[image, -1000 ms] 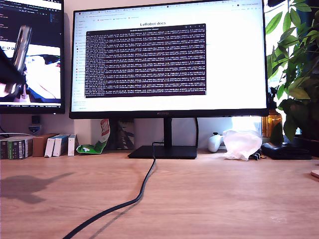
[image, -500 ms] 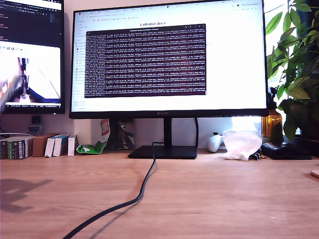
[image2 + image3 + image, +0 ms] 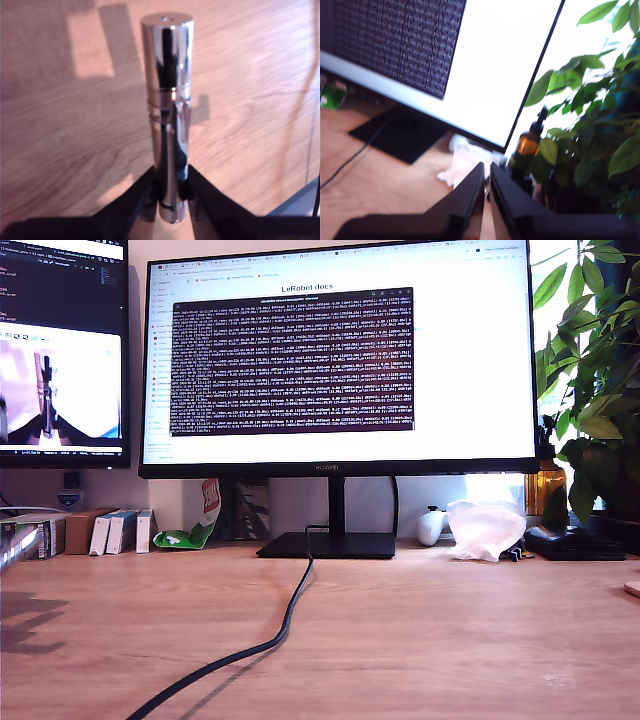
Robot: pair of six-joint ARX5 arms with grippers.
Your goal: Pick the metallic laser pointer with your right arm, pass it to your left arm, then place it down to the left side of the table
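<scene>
You had the shiny chrome-silver cylindrical laser pointer (image 3: 167,115) clamped between the two pointed black jaws of my first gripper (image 3: 169,192). The jaws pinched it close to its near end, and most of its length stood out beyond the fingertips (image 3: 145,190), ridged bands and flat end cap included. It was held above the light-brown wood-grain table (image 3: 75,145) and cast a shadow there; whether the far end touched the wood could not be told.

In the exterior view you could make out only a blurred silvery streak (image 3: 14,543) at that view's left edge, just in front of the small boxes (image 3: 110,531); it was cut off by the frame, and neither arm showed there clearly. The pocket clip could not be picked out in any view. A dark edge and a thin line showed beyond my first gripper, too blurred to name.

My second gripper (image 3: 487,172) had its jaws drawn almost together, with only a thin slit between them and nothing held. That view was soft with blur. Ahead of its jaws lay a crumpled whitish plastic wrapper (image 3: 465,167) and an amber glass bottle with a dark top (image 3: 527,142), with the large black-framed monitor (image 3: 485,75) further ahead, the leafy green plant (image 3: 600,130) off to one side and the black cable (image 3: 350,160) to the other.
</scene>
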